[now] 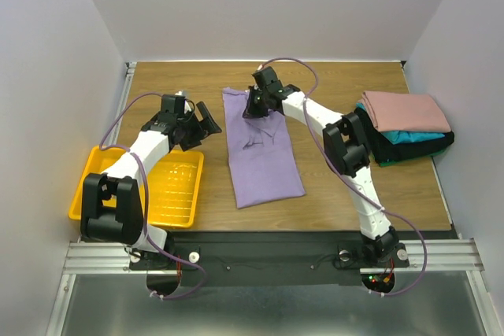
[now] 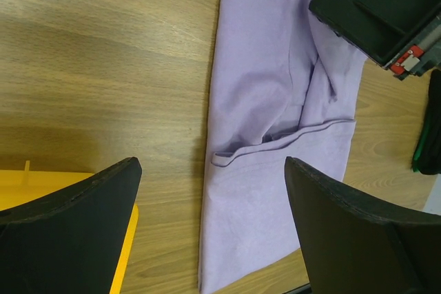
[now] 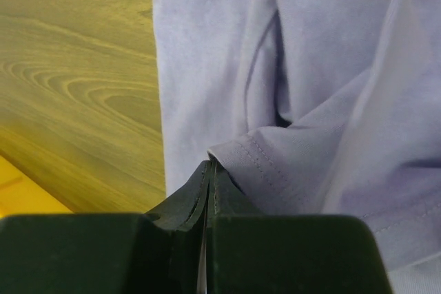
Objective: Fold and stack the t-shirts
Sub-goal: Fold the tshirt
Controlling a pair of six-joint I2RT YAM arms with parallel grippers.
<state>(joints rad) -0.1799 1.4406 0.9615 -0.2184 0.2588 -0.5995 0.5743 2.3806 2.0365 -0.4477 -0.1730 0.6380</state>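
The lavender t-shirt (image 1: 264, 163) lies folded into a long strip down the middle of the table, wrinkled at its far end. My right gripper (image 1: 253, 104) is at that far end, shut on a stitched hem of the shirt (image 3: 275, 163); its jaws (image 3: 210, 166) are pressed together. My left gripper (image 1: 208, 118) is open and empty, just left of the shirt and above the wood; its view shows the shirt (image 2: 275, 101) between the jaws (image 2: 210, 163). Folded dusty-pink (image 1: 405, 109), teal (image 1: 402, 138) and black (image 1: 417, 149) shirts are stacked at the right.
A yellow plastic tray (image 1: 87, 186) sits at the near left, under the left arm, and shows in the left wrist view (image 2: 41, 178). The right gripper body (image 2: 372, 12) hangs over the shirt's far end. White walls enclose the table.
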